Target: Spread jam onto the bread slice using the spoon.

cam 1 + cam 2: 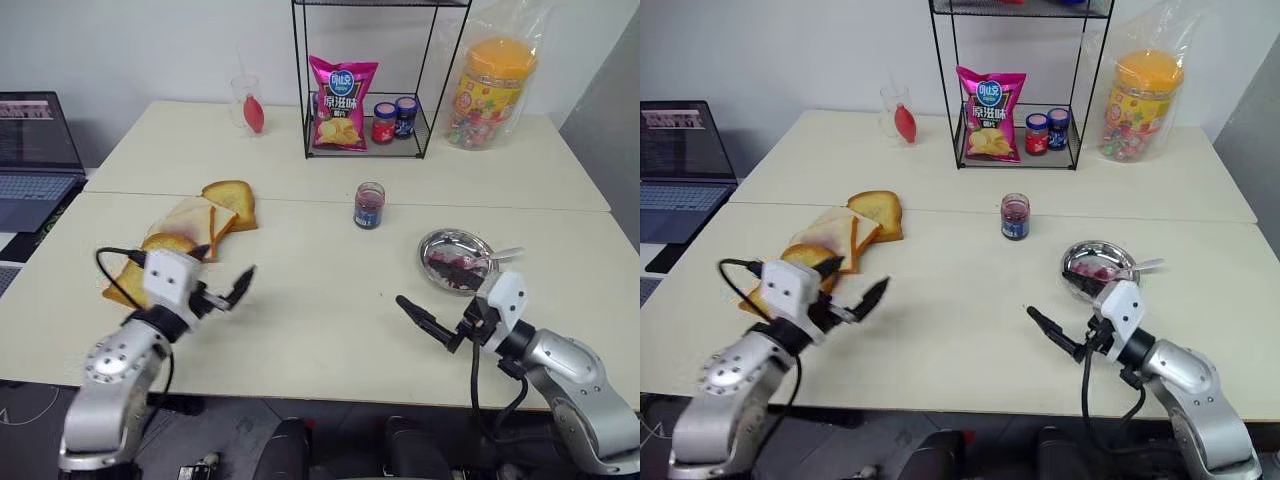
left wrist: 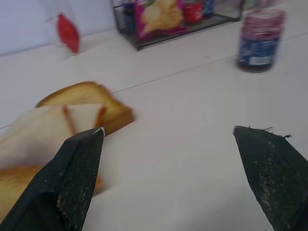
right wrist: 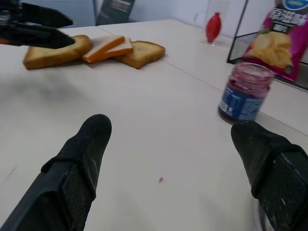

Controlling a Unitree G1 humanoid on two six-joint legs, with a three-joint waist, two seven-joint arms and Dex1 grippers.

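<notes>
My right gripper (image 1: pixel 424 318) is spread wide and empty. The spoon (image 1: pixel 492 259) lies on the steel plate (image 1: pixel 437 247) behind my right wrist, handle pointing right; my left gripper (image 1: pixel 226 291), equally spread and empty, hovers beside the bread slice (image 1: pixel 150 262).

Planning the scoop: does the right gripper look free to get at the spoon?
Probably yes. The open right gripper hovers empty beside the steel plate, where the spoon rests uncovered; it points away, so must turn.

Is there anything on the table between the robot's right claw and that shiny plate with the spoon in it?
No. In the left eye view the right end effector hovers near the steel plate holding the spoon, and only bare table lies between them.
</notes>
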